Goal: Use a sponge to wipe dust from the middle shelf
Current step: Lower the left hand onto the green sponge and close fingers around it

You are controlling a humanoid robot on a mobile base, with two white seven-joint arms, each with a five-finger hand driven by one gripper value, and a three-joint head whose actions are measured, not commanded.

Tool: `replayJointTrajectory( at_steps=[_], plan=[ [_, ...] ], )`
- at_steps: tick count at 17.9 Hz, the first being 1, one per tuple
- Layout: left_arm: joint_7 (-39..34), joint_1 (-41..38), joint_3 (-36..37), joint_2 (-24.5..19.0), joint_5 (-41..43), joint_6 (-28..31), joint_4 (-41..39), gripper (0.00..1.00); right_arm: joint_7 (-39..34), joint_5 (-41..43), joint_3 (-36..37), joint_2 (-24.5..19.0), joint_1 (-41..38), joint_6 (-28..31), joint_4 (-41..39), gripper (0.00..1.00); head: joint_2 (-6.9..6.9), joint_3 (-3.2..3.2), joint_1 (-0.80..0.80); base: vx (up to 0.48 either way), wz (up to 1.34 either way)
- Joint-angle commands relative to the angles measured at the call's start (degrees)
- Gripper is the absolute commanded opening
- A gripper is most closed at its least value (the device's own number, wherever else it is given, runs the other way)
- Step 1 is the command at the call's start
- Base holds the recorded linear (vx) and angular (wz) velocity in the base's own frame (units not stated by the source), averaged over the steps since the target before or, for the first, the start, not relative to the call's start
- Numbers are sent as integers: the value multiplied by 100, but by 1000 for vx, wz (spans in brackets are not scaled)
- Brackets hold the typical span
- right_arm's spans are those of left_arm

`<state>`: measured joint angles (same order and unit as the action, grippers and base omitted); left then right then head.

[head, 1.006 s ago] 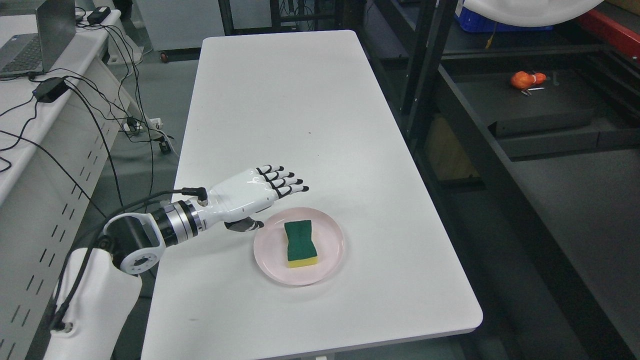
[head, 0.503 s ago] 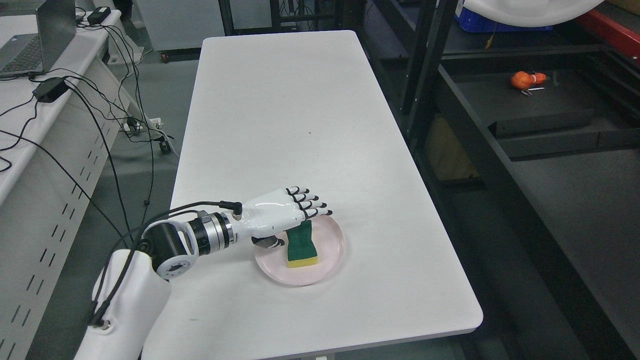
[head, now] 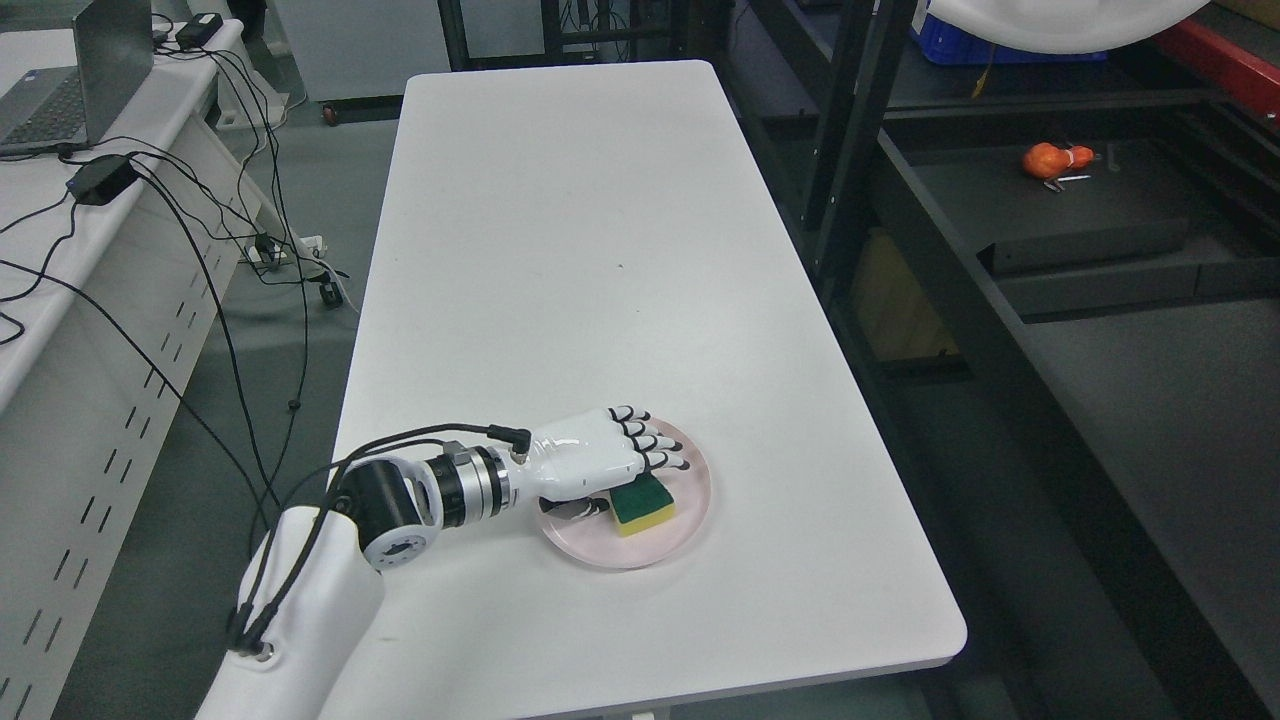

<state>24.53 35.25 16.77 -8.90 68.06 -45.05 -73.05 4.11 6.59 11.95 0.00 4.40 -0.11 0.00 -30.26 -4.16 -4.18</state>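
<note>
Green-and-yellow sponge [head: 643, 504], on pink plate [head: 690, 510] at lower centre of white table [head: 560, 250]; left hand [head: 600, 468] draped over it, fingers [head: 655, 447] curling, grip unconfirmed; best closed squarely across both long edges before lifting, plate kept from sliding.

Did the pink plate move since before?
Yes. The pink plate slid a little to the right, toward the table's right edge, with the left hand over the sponge on it.
</note>
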Motion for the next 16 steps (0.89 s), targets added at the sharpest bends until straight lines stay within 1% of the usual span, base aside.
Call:
replayJointTrajectory(
  at_steps=[1, 8, 11, 16],
  plan=[
    [8, -36, -24, 152, 58, 5, 177, 78, 11, 0, 0, 100, -1, 415, -100, 100, 0, 0, 0, 0, 0],
    [52, -89, -463, 125, 50, 5, 186, 54, 2, 0, 0, 100, -1, 415, -100, 100, 0, 0, 0, 0, 0],
    [70, -89, -683, 125, 50, 5, 186, 46, 2, 0, 0, 100, -1, 415, -100, 100, 0, 0, 0, 0, 0],
    [70, -89, -1148, 152, -20, 5, 194, 26, 2, 0, 0, 100, -1, 415, -100, 100, 0, 0, 0, 0, 0]
  ],
)
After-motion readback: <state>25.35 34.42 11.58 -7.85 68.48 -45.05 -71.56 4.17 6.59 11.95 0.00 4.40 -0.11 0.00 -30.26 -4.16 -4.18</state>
